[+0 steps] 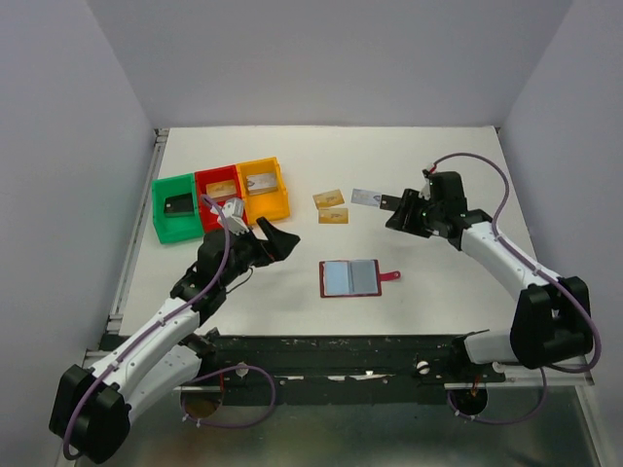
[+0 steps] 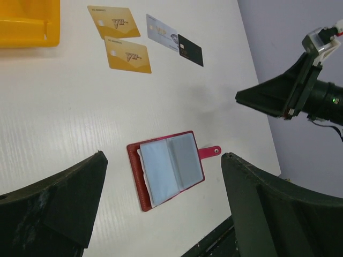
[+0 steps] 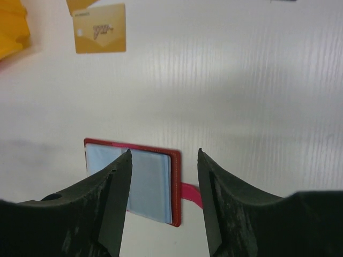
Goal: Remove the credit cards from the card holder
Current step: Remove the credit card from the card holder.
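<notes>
While both arms hover above the bench, the wallet (image 1: 350,277) lies open and flat near its middle, somewhat toward the near edge. Its pale blue lining faces up and its snap tab (image 1: 392,276) points to the right edge. Further toward the far edge, a gold card (image 1: 329,198) and another gold card (image 1: 334,215) lie close together on the bare surface. A silver card (image 1: 364,197) lies to their right, with a black card (image 2: 191,50) touching its right end.

Three bins stand in a row toward the far left corner. The green bin (image 1: 178,233) holds a dark card (image 1: 178,204). The red bin (image 1: 209,177) and the orange bin (image 1: 268,209) each hold a small flat piece (too small to name).

The left gripper (image 1: 280,236) is spread wide and empty, left of the wallet. The right gripper (image 3: 163,160), near the black card, has its fingers apart and grasps nothing.
</notes>
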You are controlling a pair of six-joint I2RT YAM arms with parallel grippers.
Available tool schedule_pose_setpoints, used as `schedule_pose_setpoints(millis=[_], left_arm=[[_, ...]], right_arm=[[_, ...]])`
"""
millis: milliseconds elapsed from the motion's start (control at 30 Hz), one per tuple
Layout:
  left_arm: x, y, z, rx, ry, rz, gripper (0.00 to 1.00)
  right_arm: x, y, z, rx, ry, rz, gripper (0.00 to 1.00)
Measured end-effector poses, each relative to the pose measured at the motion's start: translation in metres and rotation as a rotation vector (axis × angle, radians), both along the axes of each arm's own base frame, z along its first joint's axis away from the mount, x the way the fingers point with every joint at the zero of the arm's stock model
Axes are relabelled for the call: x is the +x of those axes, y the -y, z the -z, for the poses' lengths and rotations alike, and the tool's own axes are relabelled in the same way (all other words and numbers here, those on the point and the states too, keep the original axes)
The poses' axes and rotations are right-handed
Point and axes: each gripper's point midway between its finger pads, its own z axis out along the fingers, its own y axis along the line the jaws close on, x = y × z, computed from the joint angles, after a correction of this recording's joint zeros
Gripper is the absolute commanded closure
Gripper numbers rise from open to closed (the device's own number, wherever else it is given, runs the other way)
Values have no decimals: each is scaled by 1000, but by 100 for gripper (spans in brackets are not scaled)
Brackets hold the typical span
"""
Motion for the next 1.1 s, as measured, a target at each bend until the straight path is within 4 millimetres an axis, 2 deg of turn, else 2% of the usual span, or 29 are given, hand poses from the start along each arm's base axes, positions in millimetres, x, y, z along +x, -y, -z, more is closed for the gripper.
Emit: schedule_pose_setpoints(millis=[133, 300, 400, 600, 867, 933, 1033, 1100], left_arm=[[3, 7, 1, -22, -7, 23, 7], [-4, 36, 26, 20, -99, 137, 7], [-15, 58, 25, 51, -100, 213, 8], [-21, 92, 8, 100, -62, 314, 12], [-25, 99, 27, 198, -105, 349, 15], [-24, 99, 32, 228, -118, 353, 17], [-22, 100, 41, 268, -139, 362, 25], [-22, 100, 49, 291, -151, 370, 27]], right_arm=[[-31, -8, 18, -23, -43, -36, 39], [-62, -9, 48, -58, -123, -56, 39], [-77, -6, 65, -72, -171, -60, 40], [-87, -3, 76, -80, -208, -56, 46], [-92, -6, 89, -72, -265, -66, 57], [-94, -8, 91, -66, -281, -71, 63], [-95, -9, 93, -58, -291, -73, 88], [-96, -12, 91, -45, -289, -82, 99]])
